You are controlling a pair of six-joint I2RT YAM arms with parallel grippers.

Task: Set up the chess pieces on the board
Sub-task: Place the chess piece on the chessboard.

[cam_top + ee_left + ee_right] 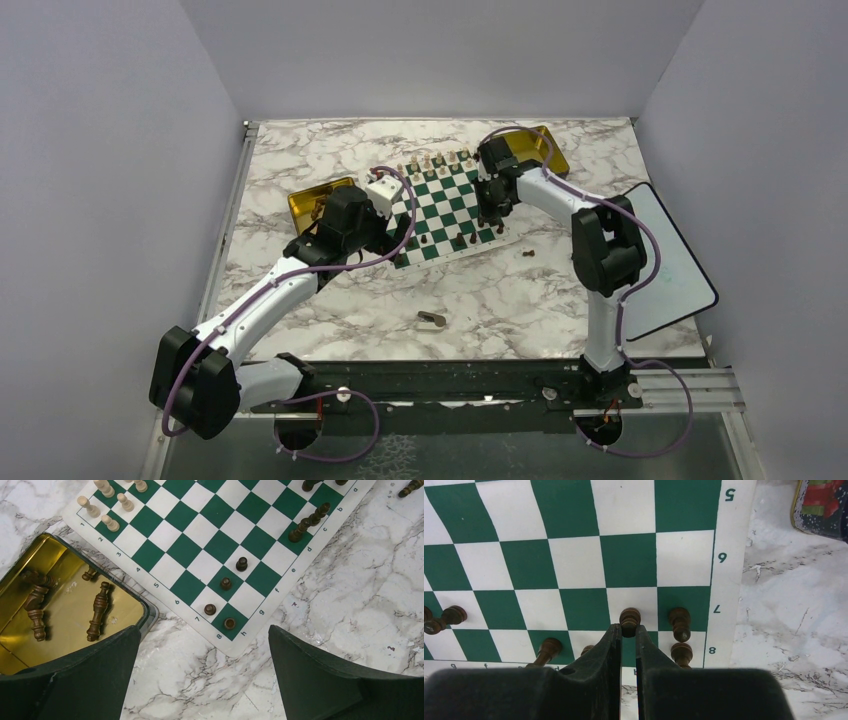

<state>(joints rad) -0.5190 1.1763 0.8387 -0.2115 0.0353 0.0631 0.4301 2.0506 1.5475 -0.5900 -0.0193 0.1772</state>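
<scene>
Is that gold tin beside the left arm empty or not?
Not empty. The gold tin holds several dark chess pieces, all lying on their sides on its floor.

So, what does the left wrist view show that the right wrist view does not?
Only the left wrist: a gold tin holding dark pieces lying flat, cream pieces on the board, and the open left gripper. Only the right wrist: the right gripper shut on a dark pawn. Both: the board with dark pawns standing near its edge, and the marble table.
</scene>
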